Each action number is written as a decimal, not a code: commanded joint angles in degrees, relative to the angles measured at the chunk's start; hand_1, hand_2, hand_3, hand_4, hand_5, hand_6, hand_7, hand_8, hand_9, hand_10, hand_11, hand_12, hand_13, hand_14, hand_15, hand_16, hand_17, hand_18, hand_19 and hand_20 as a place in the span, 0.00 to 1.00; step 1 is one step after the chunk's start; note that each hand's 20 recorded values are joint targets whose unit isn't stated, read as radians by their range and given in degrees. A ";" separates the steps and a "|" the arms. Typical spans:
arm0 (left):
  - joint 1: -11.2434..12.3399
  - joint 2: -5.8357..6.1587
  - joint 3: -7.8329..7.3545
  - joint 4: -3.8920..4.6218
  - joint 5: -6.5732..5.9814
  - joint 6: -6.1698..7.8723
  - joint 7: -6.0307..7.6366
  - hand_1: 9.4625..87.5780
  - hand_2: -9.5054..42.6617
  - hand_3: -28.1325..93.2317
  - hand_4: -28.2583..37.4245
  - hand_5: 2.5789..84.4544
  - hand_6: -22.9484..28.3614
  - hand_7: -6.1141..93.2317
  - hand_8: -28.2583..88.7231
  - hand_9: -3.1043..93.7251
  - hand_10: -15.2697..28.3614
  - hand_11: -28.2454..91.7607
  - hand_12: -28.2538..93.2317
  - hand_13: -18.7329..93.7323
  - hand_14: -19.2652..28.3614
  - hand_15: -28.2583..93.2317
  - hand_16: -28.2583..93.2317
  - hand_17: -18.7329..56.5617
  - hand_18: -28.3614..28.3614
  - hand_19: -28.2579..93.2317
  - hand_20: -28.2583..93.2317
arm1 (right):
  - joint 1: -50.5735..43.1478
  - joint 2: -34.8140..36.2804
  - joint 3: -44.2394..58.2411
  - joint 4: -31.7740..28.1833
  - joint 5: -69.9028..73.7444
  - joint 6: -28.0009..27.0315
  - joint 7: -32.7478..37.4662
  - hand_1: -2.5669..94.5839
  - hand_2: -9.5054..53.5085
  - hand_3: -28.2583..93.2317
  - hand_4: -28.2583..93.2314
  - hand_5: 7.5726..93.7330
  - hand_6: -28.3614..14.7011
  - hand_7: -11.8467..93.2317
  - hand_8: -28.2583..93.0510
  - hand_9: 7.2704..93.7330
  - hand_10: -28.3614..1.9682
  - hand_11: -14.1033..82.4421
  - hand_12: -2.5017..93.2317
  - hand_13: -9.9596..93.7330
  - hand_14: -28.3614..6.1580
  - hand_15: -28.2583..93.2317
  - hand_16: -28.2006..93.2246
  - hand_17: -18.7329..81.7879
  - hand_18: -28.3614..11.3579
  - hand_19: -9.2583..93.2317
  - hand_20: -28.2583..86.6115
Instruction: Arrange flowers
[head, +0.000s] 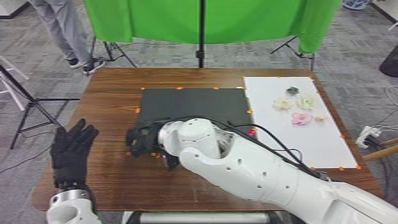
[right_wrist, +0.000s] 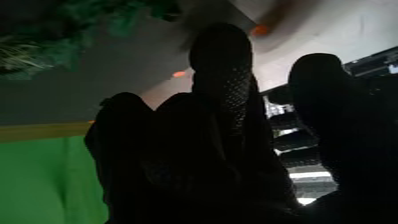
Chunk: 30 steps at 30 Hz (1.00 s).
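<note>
In the head view my right hand (head: 142, 141) is over the lower left corner of the black mat (head: 191, 102), partly behind its own arm. The right wrist view shows this hand (right_wrist: 222, 100) with curled fingers and nothing between them and the thumb; green foliage (right_wrist: 98, 30) lies beyond the fingertips. My left hand (head: 73, 150) is open at the table's left edge, fingers pointing away. On the white sheet (head: 306, 147) lie a pink flower (head: 302, 118), a cream flower (head: 282, 103), a pale yellow one (head: 306, 101), a dark grey one (head: 292, 90) and a small peach one (head: 321, 119).
Orange markers line the mat and sheet on the brown table (head: 115, 95). Something small and red (head: 252, 132) shows beside my right arm, near the sheet's left edge. A green cloth (head: 160, 20) hangs behind the table, with stands around it.
</note>
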 joint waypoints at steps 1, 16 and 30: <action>0.93 -0.55 0.75 0.60 0.04 -0.57 -0.75 0.08 0.57 0.74 0.00 0.52 0.58 0.16 0.18 0.48 0.67 0.40 0.29 0.46 0.74 0.44 0.19 0.34 0.68 0.32 0.38 | 0.25 0.56 1.13 0.35 -0.37 -0.53 1.97 0.27 0.22 0.84 0.25 0.42 0.69 0.22 0.15 0.93 0.50 0.68 0.31 0.99 0.69 0.79 0.50 0.90 0.38 1.00 0.83; 1.44 -0.53 0.37 0.27 0.22 -1.04 -1.29 0.08 0.56 0.74 0.00 0.51 0.58 0.16 0.18 0.47 0.67 0.40 0.30 0.46 0.74 0.44 0.19 0.34 0.68 0.32 0.38 | 0.67 4.29 3.26 -4.30 2.68 -2.11 3.62 0.26 0.22 0.84 0.25 0.45 0.64 0.21 0.15 0.93 0.50 0.68 0.31 0.99 0.69 0.79 0.50 0.90 0.38 1.00 0.83; 2.11 -1.14 0.52 -0.39 0.25 -1.78 -0.95 0.08 0.55 0.75 0.00 0.51 0.58 0.16 0.18 0.47 0.67 0.40 0.30 0.46 0.74 0.44 0.19 0.34 0.68 0.32 0.38 | -13.15 22.48 31.11 -27.09 11.98 27.43 1.27 0.29 0.17 0.82 0.20 0.59 0.64 0.23 0.17 0.83 0.45 0.50 0.31 0.92 0.64 0.77 0.51 0.82 0.37 1.00 0.80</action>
